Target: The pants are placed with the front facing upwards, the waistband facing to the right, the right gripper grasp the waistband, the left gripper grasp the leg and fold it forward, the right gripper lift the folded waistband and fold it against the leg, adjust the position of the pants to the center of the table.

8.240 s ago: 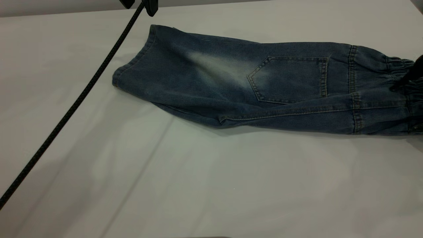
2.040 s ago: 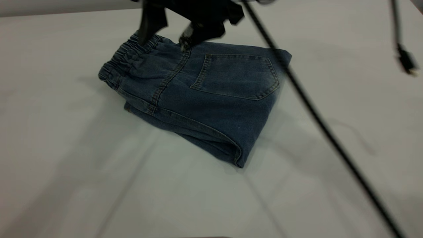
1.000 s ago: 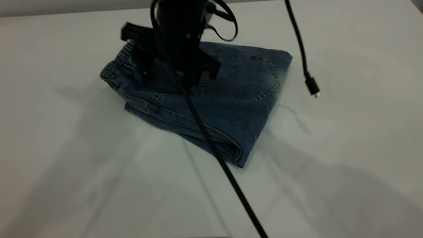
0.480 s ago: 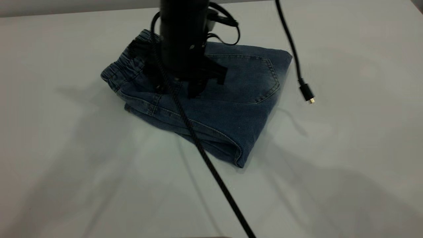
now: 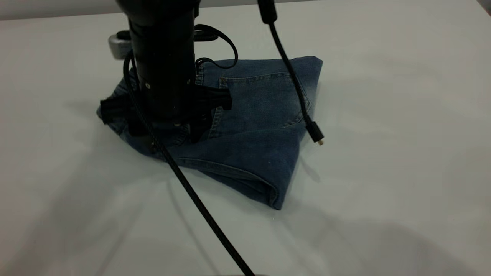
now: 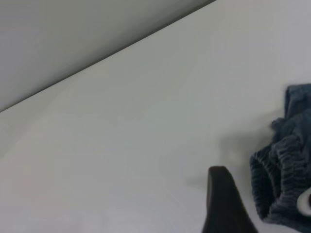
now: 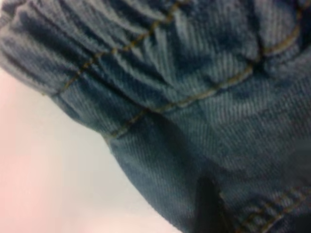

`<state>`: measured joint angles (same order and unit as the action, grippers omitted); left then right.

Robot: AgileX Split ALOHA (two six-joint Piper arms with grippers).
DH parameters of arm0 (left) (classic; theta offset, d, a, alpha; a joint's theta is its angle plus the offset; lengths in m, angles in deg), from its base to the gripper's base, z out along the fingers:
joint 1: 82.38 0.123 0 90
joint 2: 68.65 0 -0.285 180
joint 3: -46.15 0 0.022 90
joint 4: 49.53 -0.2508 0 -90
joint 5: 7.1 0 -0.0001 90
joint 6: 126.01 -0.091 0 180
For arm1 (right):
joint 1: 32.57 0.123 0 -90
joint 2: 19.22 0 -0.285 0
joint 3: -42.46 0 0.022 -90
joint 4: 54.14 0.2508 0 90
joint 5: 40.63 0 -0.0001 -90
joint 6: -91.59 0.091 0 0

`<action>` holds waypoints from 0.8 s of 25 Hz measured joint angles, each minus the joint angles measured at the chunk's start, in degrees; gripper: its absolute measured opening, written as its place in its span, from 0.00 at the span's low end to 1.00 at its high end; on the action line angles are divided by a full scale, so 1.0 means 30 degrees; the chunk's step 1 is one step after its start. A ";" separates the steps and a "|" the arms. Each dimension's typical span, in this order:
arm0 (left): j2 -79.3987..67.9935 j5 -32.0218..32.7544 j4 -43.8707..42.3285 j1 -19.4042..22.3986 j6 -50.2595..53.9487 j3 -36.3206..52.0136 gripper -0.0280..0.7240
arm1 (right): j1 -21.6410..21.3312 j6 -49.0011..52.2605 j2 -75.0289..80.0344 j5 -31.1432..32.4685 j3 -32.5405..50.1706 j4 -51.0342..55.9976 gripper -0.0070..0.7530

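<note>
The denim pants (image 5: 253, 134) lie folded on the white table (image 5: 383, 184), left of its middle, a patch pocket on top. My right gripper (image 5: 165, 132) points straight down onto their left part, fingers spread and open, tips against the cloth. One dark finger (image 7: 208, 206) presses into the denim just below the gathered waistband (image 7: 121, 43). The arm hides most of the waistband in the exterior view. A dark part of my left gripper (image 6: 221, 204) hangs over bare table, apart from the ruched waistband (image 6: 279, 179).
A black braided cable (image 5: 199, 207) runs from the right arm down across the near table. A thinner cable with a gold plug (image 5: 316, 136) dangles over the pants' right edge. A silver cylinder (image 5: 119, 44) sticks out at the arm's far left.
My right arm has moved left and nearer, pressing down. The pants slid left with it and turned a little. The dangling plug swung left over the pants' edge.
</note>
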<state>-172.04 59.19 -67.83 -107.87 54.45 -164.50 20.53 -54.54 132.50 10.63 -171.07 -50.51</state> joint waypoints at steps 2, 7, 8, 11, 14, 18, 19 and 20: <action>0.0000 0.0000 0.0213 0.0000 0.0000 0.0000 0.53 | 0.0000 -0.1062 0.0000 0.0647 0.0000 -0.0258 0.55; 0.0000 0.0000 0.0294 0.0000 0.0000 0.0000 0.53 | 0.0000 -0.4041 0.0000 0.2677 0.0000 -0.0557 0.55; 0.0000 0.0000 0.0294 0.0000 0.0000 0.0000 0.53 | 0.0043 -0.4590 0.0000 0.3050 0.0000 -0.0557 0.55; 0.0000 0.0000 0.0294 0.0000 0.0000 0.0000 0.53 | 0.0200 -0.5971 0.0000 0.3777 0.0000 -0.0557 0.55; 0.0000 0.0000 0.0294 0.0000 0.0000 0.0000 0.53 | 0.0417 -0.6944 0.0000 0.4334 0.0000 -0.0538 0.54; 0.0000 -0.0017 0.0294 0.0000 -0.0046 0.0000 0.53 | 0.0742 -0.7150 0.0000 0.5250 -0.0333 -0.0601 0.52; 0.0000 -0.0016 0.0294 0.0000 -0.0048 0.0000 0.53 | 0.0766 -0.7150 0.0016 0.5564 -0.0695 -0.0615 0.52; 0.0000 -0.0016 0.0294 0.0000 -0.0048 0.0000 0.53 | 0.0806 -0.7150 0.0016 0.5892 -0.1209 -0.0701 0.52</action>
<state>-172.04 59.14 -66.95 -107.87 54.31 -164.50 22.95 -75.99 132.55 28.31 -174.70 -52.62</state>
